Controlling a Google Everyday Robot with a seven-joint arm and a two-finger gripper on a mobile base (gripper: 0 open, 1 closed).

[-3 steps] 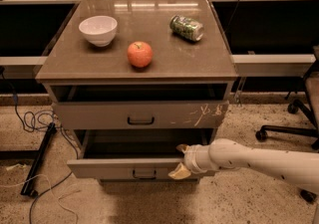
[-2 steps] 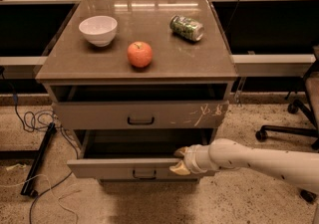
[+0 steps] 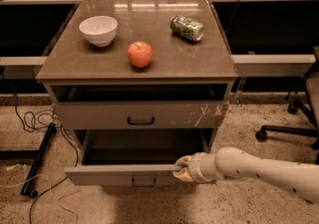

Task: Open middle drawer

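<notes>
The middle drawer [image 3: 109, 174] has a plain grey-brown front and a small black pull handle [image 3: 143, 182]. It stands pulled well out of the cabinet, its shallow inside [image 3: 144, 147] in shadow. My gripper [image 3: 182, 168] is at the top edge of the drawer front, right of centre, and my pale arm [image 3: 259, 168] reaches in from the lower right. Above it, the taller drawer front with pale scratch marks [image 3: 142, 114] stands slightly out.
On the cabinet top [image 3: 164, 63] are a white bowl [image 3: 98, 30], a red apple [image 3: 140, 54] and a green can [image 3: 187, 28] lying on its side. Cables [image 3: 30, 118] and a black bar [image 3: 37, 161] lie on the floor at left. An office chair base [image 3: 289, 128] is at right.
The middle drawer front and my gripper have come slightly further out towards the camera. The things on top have not moved.
</notes>
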